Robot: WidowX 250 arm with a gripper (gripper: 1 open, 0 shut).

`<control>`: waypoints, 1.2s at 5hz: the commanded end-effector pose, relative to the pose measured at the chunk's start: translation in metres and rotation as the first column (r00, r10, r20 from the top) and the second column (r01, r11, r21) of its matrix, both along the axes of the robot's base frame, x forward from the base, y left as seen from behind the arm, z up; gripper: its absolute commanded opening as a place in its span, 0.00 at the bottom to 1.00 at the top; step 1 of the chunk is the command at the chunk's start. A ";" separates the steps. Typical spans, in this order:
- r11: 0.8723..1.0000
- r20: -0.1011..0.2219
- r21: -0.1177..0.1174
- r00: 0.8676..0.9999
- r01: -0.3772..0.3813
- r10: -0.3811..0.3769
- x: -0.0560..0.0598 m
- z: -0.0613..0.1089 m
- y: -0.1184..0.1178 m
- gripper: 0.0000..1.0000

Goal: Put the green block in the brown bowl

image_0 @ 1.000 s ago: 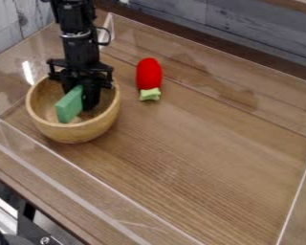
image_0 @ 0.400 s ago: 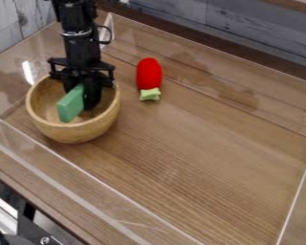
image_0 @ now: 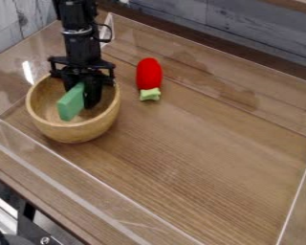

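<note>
Long flat light green block (image_0: pixel 72 102) inside round light brown wooden bowl (image_0: pixel 102 127), at the bowl's left side, tilted. Black gripper (image_0: pixel 83 91) down in bowl beside block, fingers look pressed together on it, contact partly hidden. Placement looks nearly done; left: let go, lift out. Bowl near left edge of wooden table (image_0: pixel 207 153). Open table right of bowl toward near right corner; red object (image_0: pixel 149 72) and small pale green piece (image_0: pixel 149 95) beyond bowl's far right rim.

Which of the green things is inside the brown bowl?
The long flat bar, plain green; the short pale green piece lies outside on the table.
</note>
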State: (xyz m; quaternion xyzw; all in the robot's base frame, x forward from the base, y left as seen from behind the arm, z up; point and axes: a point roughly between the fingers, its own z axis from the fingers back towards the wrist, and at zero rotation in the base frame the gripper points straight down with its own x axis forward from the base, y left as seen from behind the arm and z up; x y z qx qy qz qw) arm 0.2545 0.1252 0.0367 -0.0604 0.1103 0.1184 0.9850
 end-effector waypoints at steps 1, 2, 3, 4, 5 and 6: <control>1.000 0.052 0.025 0.999 0.006 -0.007 0.010 0.017 0.002 0.00; 1.000 0.053 0.021 0.999 0.005 -0.006 0.011 0.019 0.001 0.00; 1.000 0.054 0.018 0.999 0.003 -0.004 0.011 0.021 0.001 0.00; 1.000 0.053 0.016 0.999 0.001 -0.002 0.011 0.023 0.000 0.00; 1.000 0.051 0.013 0.999 0.000 -0.001 0.011 0.024 -0.001 0.00; 1.000 0.050 0.012 0.999 -0.001 0.001 0.011 0.025 -0.001 0.00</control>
